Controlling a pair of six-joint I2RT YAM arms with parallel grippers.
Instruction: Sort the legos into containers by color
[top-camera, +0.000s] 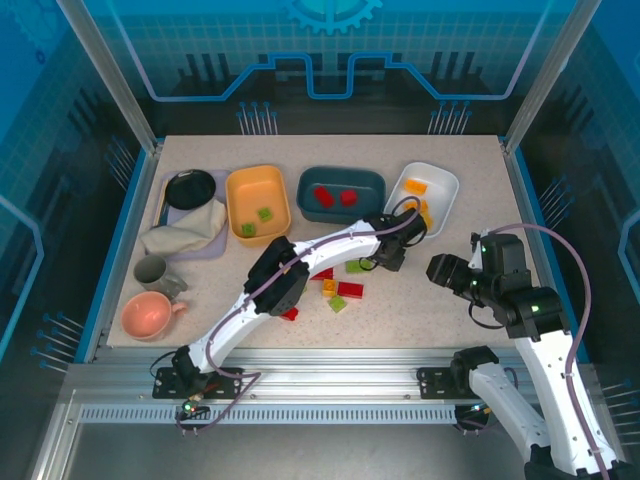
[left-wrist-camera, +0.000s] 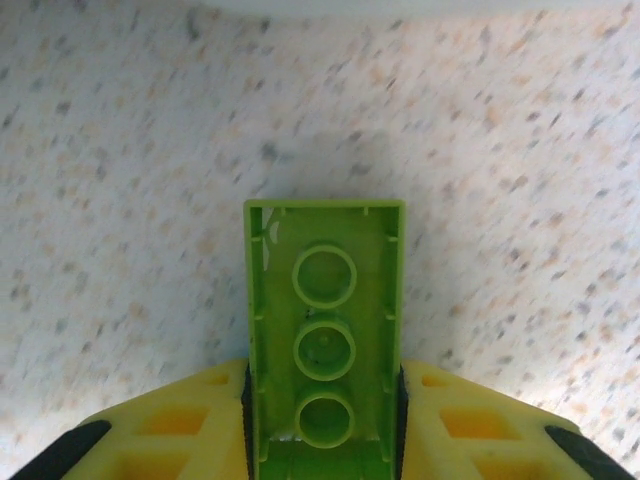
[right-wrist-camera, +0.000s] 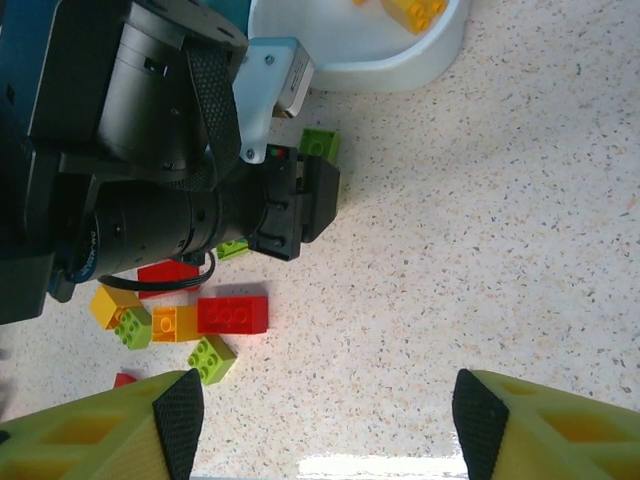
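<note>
Fingers (left-wrist-camera: 170, 430) of the left gripper (left-wrist-camera: 325, 410) clamp a lime green plastic brick (left-wrist-camera: 325, 310) near the white squarish plastic tub (top-camera: 443, 185). It likely belongs well left of that tub, in the yellow-orange rounded plastic tub (top-camera: 255, 190) with two green bricks (top-camera: 265, 213). Right gripper (right-wrist-camera: 325, 425) hangs agape, empty.

A crumpled beige cloth (top-camera: 186, 233) lay at the left of the speckled stone-look table (top-camera: 440, 320). Behind the cloth sat a black round bowl (top-camera: 190, 187), both on a pale lilac tray (top-camera: 165, 205). Nearer than the cloth stood a small grey cup (top-camera: 152, 270), then a pink ceramic mug (top-camera: 150, 316).
</note>
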